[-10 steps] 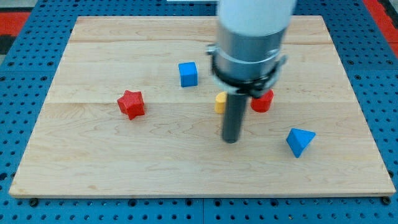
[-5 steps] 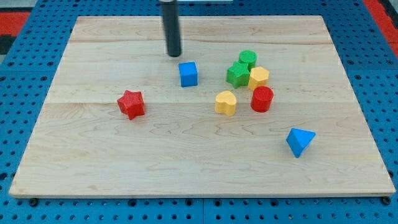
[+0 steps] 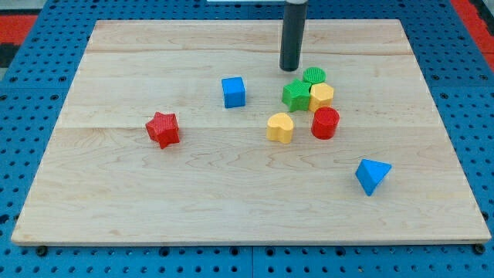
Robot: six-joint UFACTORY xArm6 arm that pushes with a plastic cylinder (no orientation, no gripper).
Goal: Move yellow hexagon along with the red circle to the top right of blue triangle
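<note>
Not much done yet, I reckon. My tip [image 3: 289, 69] sits just toward the view's top-left of the green star [image 3: 295, 95] and green circle [image 3: 313, 76]. No fingers on this rod. Yellow hexagon [image 3: 321, 96] probably touches the red circle [image 3: 326, 123]; both remain up-left of the blue triangle [image 3: 372, 175].

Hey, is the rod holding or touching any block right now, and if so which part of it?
Nothing is held. My tip stands clear of every block, just toward the view's top-left of the green circle and the green star.
</note>
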